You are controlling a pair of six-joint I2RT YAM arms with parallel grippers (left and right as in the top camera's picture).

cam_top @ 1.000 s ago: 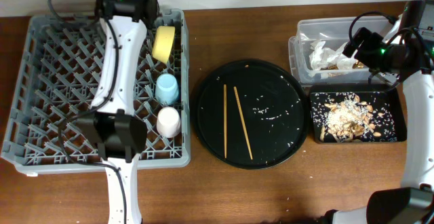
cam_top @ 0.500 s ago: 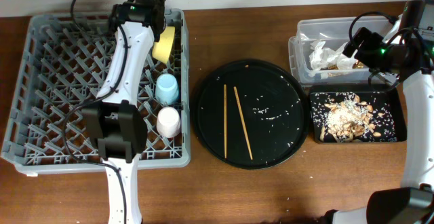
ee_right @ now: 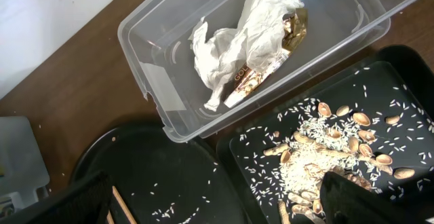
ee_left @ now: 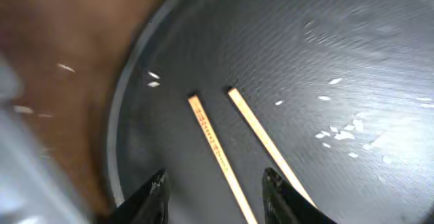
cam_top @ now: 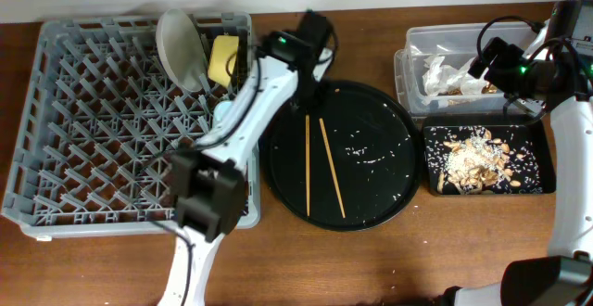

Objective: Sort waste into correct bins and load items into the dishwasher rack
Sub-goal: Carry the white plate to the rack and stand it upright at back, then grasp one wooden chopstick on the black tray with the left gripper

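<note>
Left gripper [ee_left: 215,198]: jaws apart, empty, over the chopsticks [ee_left: 212,139] on the round tray [cam_top: 389,199], mid-bench; these are judged not yet loaded.
Right gripper [ee_right: 220,197]: spread, empty, far right corner.
Rack [cam_top: 83,130], left edge: plate [cam_top: 179,46] and cups [cam_top: 222,58] in.
Tub [ee_right: 152,61]: napkin [ee_right: 230,41] and wrapper [ee_right: 293,28] in.
Black tray [cam_top: 431,134]: scraps [ee_right: 308,173] in.
</note>
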